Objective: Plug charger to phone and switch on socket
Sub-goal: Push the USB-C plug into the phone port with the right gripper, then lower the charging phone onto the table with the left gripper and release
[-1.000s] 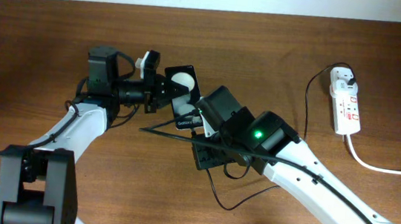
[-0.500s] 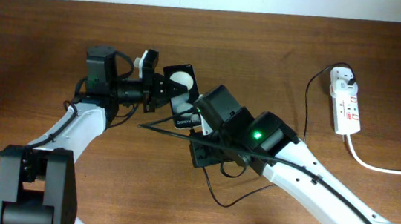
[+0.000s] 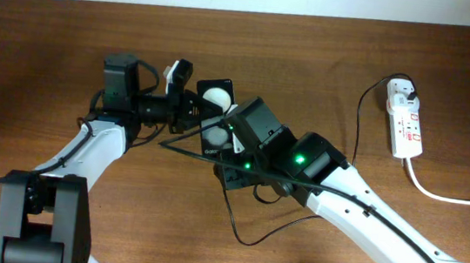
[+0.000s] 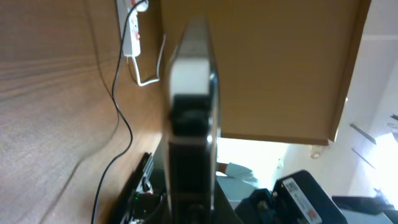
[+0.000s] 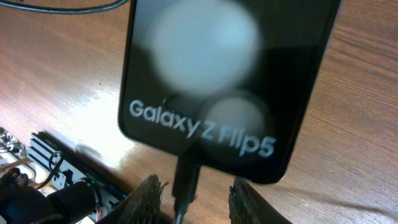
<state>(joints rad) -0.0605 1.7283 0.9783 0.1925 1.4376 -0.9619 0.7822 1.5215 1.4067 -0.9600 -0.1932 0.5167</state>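
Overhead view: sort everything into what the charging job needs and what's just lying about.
Job: phone, held in the left claw; charger, its connector at the phone, between the right claw fingers; socket.
Just there: only the wooden table underneath.

Your phone (image 3: 214, 101) is over the table (image 3: 357, 57) middle, between left gripper (image 3: 192, 108) and right gripper (image 3: 221, 141). The charger (image 5: 185, 182) tip meets its lower edge; the socket (image 3: 406, 123) lies far right.

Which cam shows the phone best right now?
Right wrist. The flat black glossy smartphone fills the frame, screen-on, lettering readable, black connector tip at its bottom edge. Overhead shows it small and partly hidden; left wrist gives only a blurred edge-on sliver.
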